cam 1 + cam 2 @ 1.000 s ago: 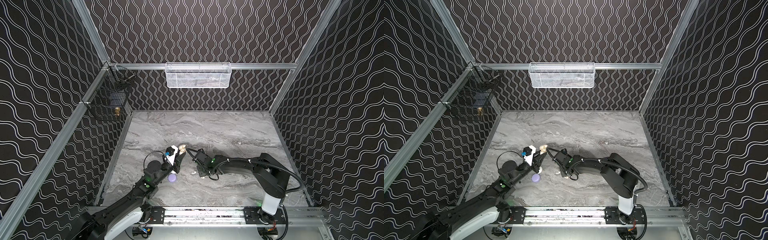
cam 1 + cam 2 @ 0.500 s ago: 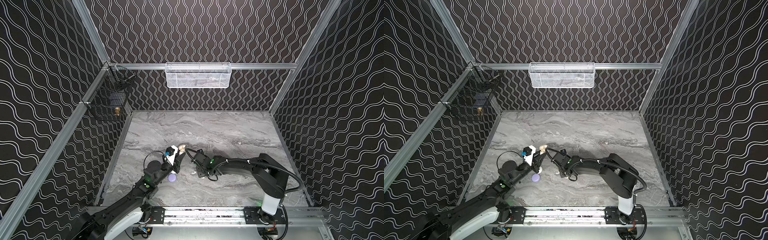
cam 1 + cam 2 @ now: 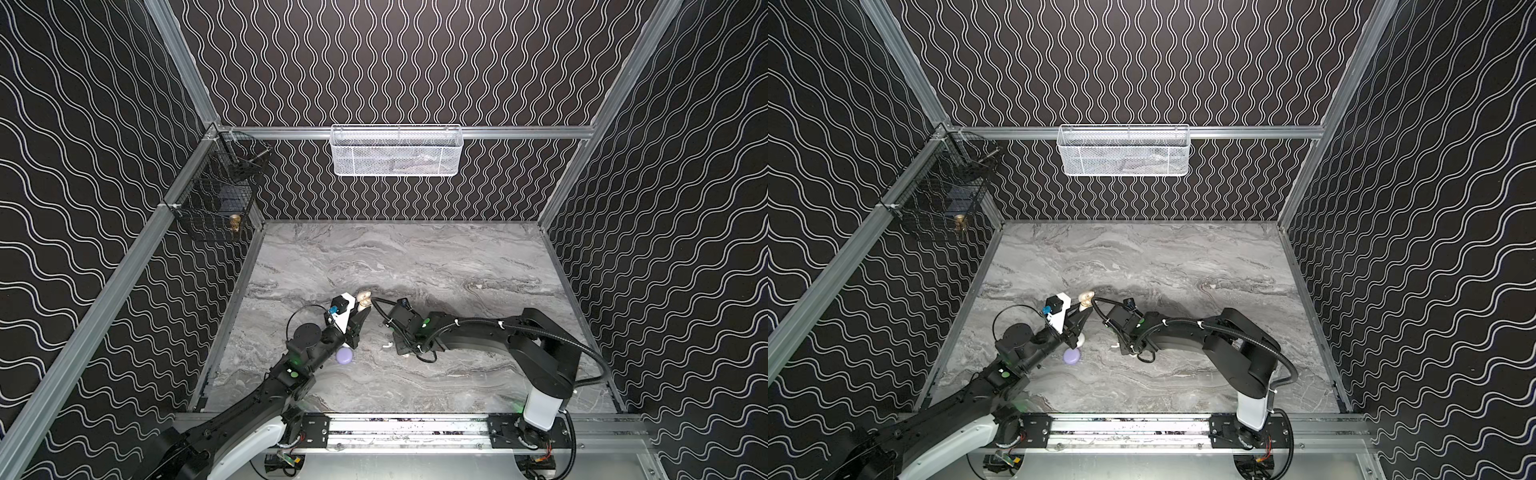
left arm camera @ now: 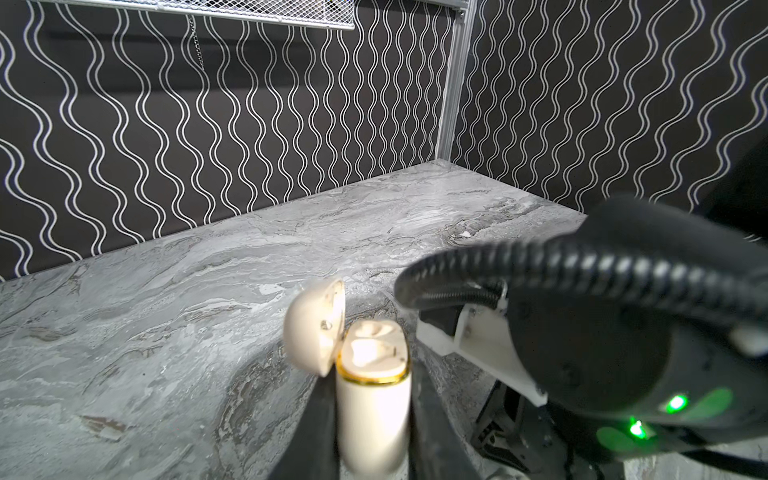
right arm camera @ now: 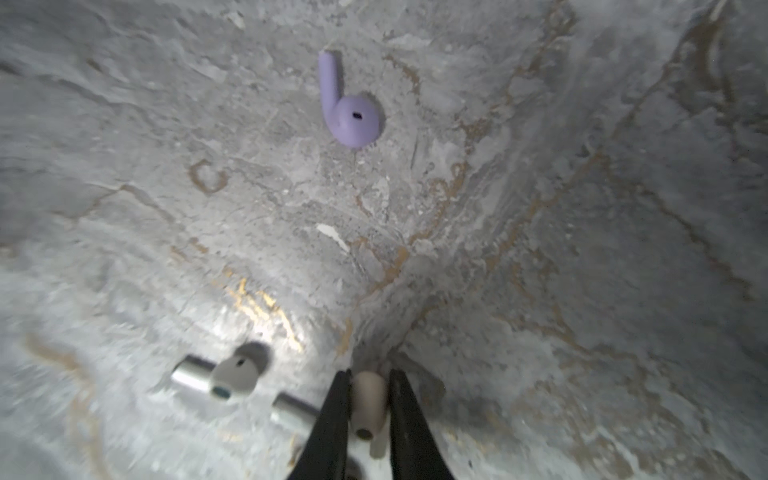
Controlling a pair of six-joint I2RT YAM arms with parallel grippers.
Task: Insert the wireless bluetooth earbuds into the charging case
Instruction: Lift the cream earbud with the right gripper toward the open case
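A cream charging case (image 4: 372, 411) with a gold rim stands upright between my left gripper's (image 4: 372, 390) fingers, lid (image 4: 316, 328) swung open; in both top views it sits at mid-table (image 3: 363, 300) (image 3: 1086, 299). My right gripper (image 5: 369, 382) points down at the table and is still part open around a cream earbud (image 5: 368, 405). A white earbud (image 5: 226, 376) lies just beside it, and a lavender earbud (image 5: 349, 108) lies farther off. In a top view the right gripper (image 3: 402, 352) hovers right of the left gripper (image 3: 360, 309).
A closed lavender case (image 3: 345, 356) lies on the marble beside the left arm. A white mesh basket (image 3: 397, 151) hangs on the back rail, a black wire basket (image 3: 216, 199) at the left corner. The right arm's cable (image 4: 540, 270) passes close by the held case.
The right gripper's jaws have narrowed around the cream earbud. Both arms stay nearly where they were, and the left keeps hold of the case.
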